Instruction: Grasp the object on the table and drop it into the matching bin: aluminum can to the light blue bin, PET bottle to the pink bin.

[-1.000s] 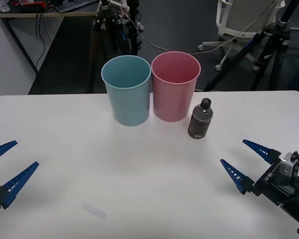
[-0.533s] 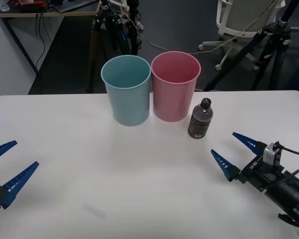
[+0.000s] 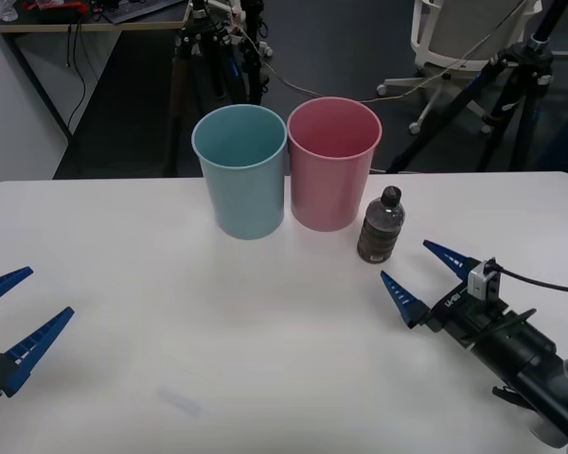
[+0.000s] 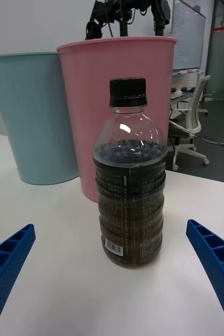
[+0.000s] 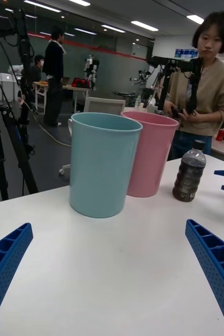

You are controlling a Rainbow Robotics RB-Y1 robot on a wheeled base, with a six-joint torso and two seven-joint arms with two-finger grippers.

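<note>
Closer now: right gripper (image 3: 415, 276), jaws spread, near upright dark-filled PET bottle (image 3: 381, 226), black cap, label text unreadable.

Beyond the far edge of the white table (image 3: 123, 284), a dark floor (image 3: 133, 104) stretches back. Black tripods (image 3: 511, 85) stand on it, with cables trailing across. A white office chair (image 3: 454, 33) sits at the far right, and a desk (image 3: 85, 24) with clutter at the far left. Strip lights (image 5: 143, 25) run along the ceiling, and a whiteboard (image 4: 188, 34) hangs on a wall.
</note>
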